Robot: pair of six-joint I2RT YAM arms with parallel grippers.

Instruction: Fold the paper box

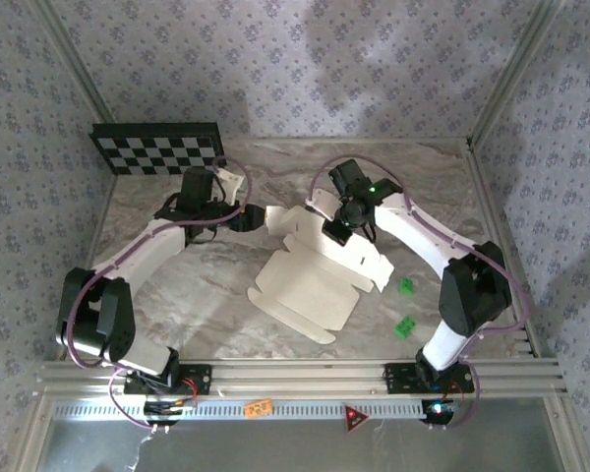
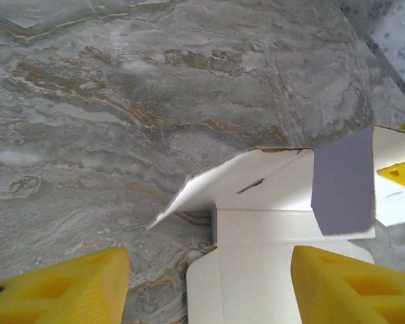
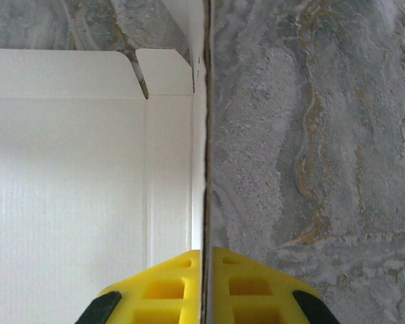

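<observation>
The paper box [image 1: 315,270] is a white die-cut sheet lying mostly flat mid-table, with flaps spread out. My right gripper [image 1: 339,228] is at its far edge, shut on a thin flap that stands upright. In the right wrist view that flap runs edge-on between the fingers of the right gripper [image 3: 205,283], with the white sheet [image 3: 67,169] to its left. My left gripper [image 1: 248,218] hovers at the sheet's far left corner. Its fingers [image 2: 61,290] stand wide apart, open, over a corner of the sheet [image 2: 270,236]. The raised flap [image 2: 343,182] looks lavender there.
A black-and-white checkerboard panel [image 1: 157,147] leans at the back left. Two small green blocks [image 1: 406,286] [image 1: 405,326] lie right of the sheet. Patterned walls enclose the marble table [image 1: 177,295], and a metal rail [image 1: 295,374] runs along the near edge.
</observation>
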